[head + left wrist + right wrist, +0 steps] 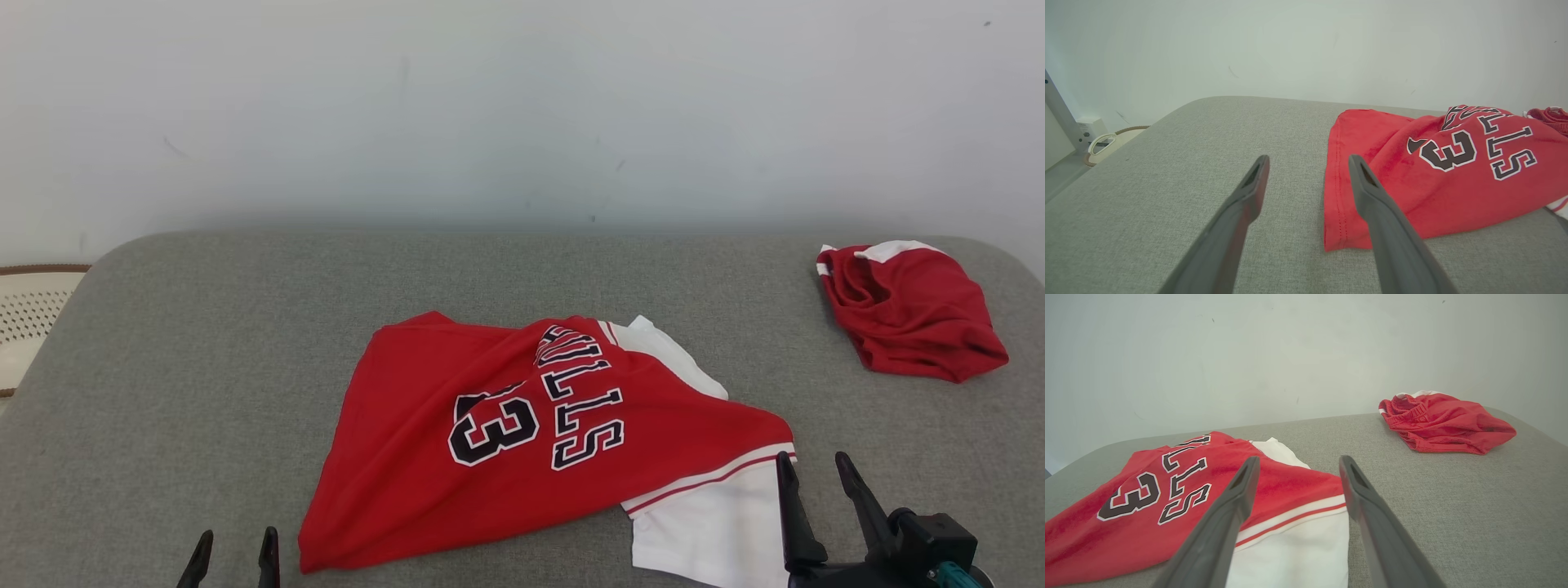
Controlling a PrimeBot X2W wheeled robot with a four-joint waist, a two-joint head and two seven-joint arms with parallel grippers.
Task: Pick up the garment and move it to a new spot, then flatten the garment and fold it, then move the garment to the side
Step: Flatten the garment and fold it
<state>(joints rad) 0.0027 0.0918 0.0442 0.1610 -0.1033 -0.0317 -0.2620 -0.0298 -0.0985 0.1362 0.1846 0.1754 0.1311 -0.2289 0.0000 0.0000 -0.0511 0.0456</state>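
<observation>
Rumpled red jersey (490,474) on grey, perhaps padded, surface (204,327).

a plain white wall (522,98) rises behind a grey fabric surface (204,343); a cream perforated basket (28,314) sits far left

The jersey (522,441) is red, with white sleeves and black lettering. It lies rumpled, print up, on the grey surface (204,343).

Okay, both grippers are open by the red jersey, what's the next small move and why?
Probably lower the right gripper onto the white sleeve of the jersey and close: its open fingers sit right at that sleeve's edge, and the jersey lies crumpled and unheld on the grey surface.
</observation>
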